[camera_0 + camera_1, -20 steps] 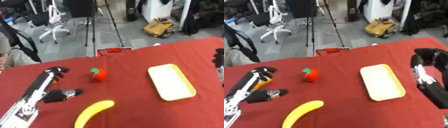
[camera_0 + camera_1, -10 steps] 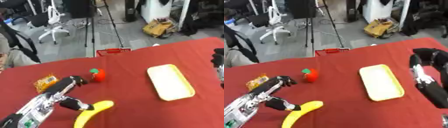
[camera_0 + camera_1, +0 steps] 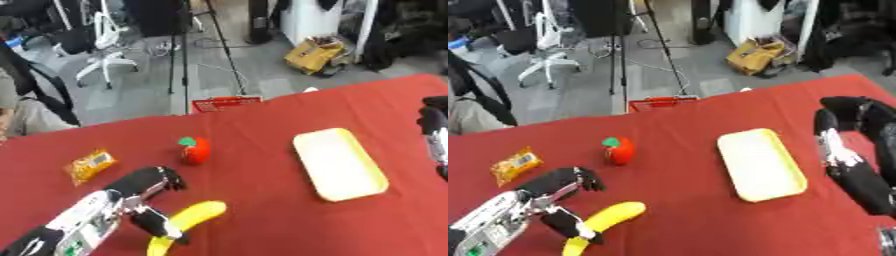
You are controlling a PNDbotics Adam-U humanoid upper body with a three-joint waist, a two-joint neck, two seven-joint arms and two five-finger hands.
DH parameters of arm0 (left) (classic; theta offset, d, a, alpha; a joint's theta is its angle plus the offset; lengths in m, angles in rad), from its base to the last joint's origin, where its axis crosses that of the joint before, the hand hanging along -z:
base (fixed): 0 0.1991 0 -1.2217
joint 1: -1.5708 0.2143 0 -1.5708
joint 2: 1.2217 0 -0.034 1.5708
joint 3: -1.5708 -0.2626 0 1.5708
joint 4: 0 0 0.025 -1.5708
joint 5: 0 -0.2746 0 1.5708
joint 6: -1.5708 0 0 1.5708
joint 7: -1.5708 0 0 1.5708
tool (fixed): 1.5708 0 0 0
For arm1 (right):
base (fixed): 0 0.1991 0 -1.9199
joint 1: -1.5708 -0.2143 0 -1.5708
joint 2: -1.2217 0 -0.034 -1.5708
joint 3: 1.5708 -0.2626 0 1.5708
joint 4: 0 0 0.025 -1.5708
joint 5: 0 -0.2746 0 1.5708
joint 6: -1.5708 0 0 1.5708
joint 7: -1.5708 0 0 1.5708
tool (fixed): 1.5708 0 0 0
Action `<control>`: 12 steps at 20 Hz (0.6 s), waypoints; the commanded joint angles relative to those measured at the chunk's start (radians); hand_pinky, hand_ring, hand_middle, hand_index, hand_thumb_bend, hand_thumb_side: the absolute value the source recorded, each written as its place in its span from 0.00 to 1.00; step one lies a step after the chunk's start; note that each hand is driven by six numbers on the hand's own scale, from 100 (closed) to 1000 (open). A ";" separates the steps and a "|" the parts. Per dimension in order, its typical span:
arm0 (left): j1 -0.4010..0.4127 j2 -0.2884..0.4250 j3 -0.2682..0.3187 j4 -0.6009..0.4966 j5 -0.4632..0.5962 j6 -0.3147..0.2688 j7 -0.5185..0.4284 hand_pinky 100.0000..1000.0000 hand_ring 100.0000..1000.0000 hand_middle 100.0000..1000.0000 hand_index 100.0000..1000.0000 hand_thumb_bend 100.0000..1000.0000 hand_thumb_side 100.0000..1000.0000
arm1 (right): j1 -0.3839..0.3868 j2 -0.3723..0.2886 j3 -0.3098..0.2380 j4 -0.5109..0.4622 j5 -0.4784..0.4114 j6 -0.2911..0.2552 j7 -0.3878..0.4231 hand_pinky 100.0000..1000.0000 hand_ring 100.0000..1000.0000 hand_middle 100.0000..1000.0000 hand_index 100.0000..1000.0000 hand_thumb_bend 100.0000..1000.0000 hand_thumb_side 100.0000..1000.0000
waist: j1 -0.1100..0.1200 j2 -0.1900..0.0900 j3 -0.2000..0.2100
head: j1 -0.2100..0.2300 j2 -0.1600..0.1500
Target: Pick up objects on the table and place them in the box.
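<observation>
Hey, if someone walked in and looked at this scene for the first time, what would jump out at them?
Probably the yellow banana near the front of the red table, with the left robot hand right beside it. Next, the pale yellow tray lying right of centre, and the red tomato-like toy with a green top further back. An orange snack packet lies at the left.

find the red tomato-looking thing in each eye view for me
Left eye view: the red fruit with a green top sits left of centre, apart from the left hand.
Right eye view: it shows further left.
Shared landmark: in both it lies between the orange packet and the yellow tray, above the banana.
</observation>
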 commanded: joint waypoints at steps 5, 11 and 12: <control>-0.002 -0.020 0.063 -0.036 -0.079 0.021 -0.116 0.69 0.62 0.57 0.71 0.91 0.36 | -0.008 -0.015 -0.005 -0.024 -0.001 -0.002 -0.004 0.55 0.57 0.56 0.72 0.18 0.63 | -0.021 -0.029 0.003 | -0.005 -0.005; 0.001 -0.044 0.091 -0.053 -0.052 0.053 -0.206 0.67 0.61 0.56 0.71 0.89 0.36 | -0.008 -0.015 -0.006 -0.024 -0.002 -0.002 -0.005 0.55 0.57 0.56 0.72 0.18 0.63 | -0.022 -0.028 0.002 | -0.008 -0.006; 0.001 -0.046 0.093 -0.056 -0.054 0.058 -0.215 0.67 0.61 0.56 0.71 0.88 0.36 | -0.008 -0.014 -0.006 -0.024 -0.002 -0.002 -0.005 0.55 0.57 0.56 0.72 0.18 0.63 | -0.022 -0.028 0.002 | -0.008 -0.006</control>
